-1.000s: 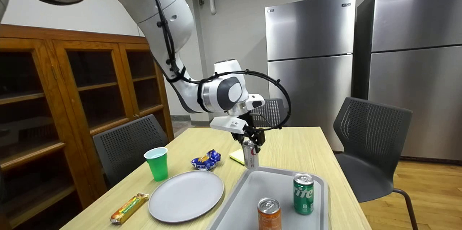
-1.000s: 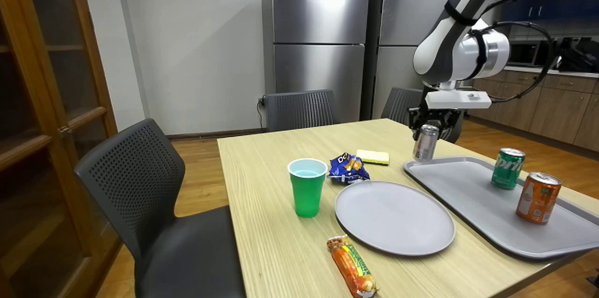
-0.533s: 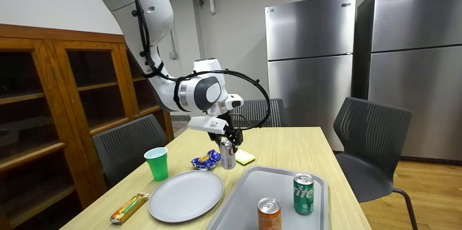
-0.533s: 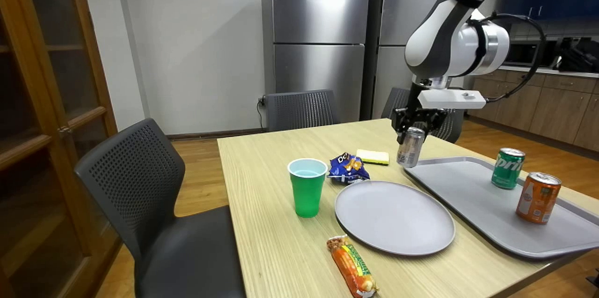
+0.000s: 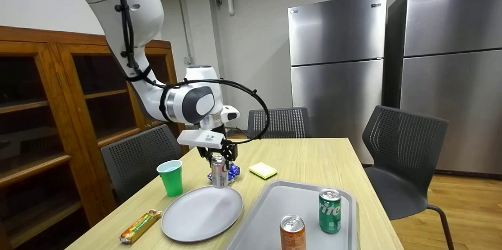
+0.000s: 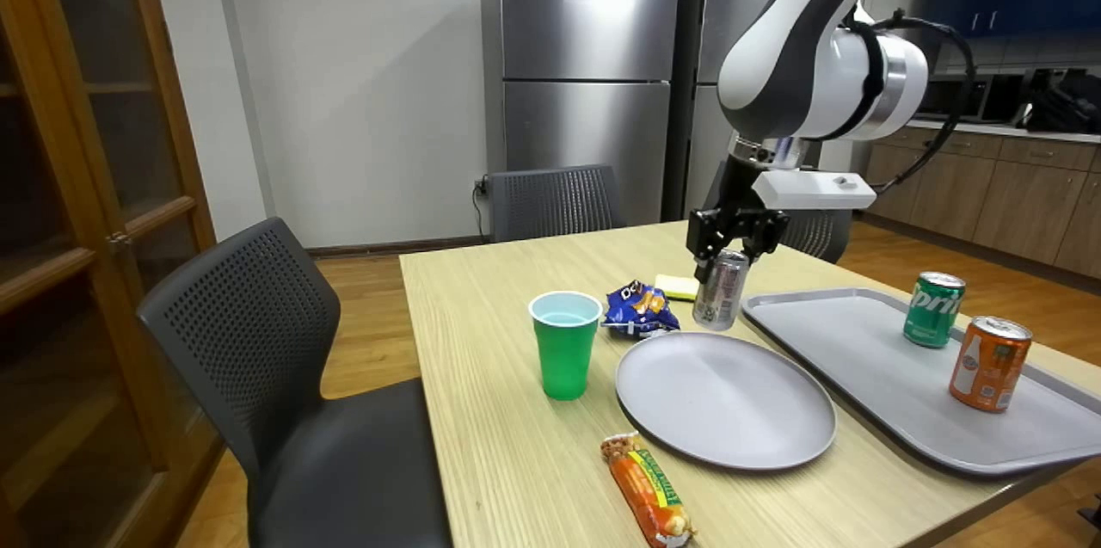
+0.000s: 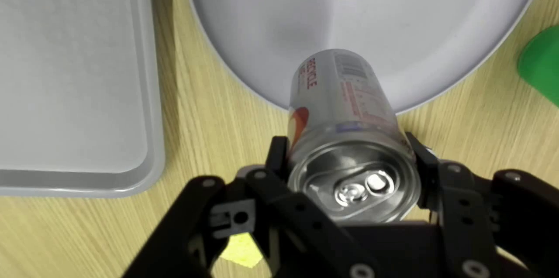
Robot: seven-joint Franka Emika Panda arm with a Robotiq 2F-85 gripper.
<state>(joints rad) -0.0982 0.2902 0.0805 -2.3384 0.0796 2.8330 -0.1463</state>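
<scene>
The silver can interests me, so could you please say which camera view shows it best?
The wrist view: the silver can is largest there, held in the claw, with its lid and tab visible. Both exterior views show it smaller, mostly its side.

In an exterior view, the gripper (image 5: 220,162) holds a silver can (image 5: 219,174) near the far rim of a gray plate (image 5: 202,214). Beyond the plate lie a blue snack bag (image 5: 233,172), partly hidden by the can, and a yellow sponge (image 5: 263,170). On the plate's left are a green cup (image 5: 173,183) and a wrapped bar (image 5: 140,226); on its right, a tray (image 5: 274,212) bears a green can (image 5: 330,214) and an orange can (image 5: 293,237).
</scene>
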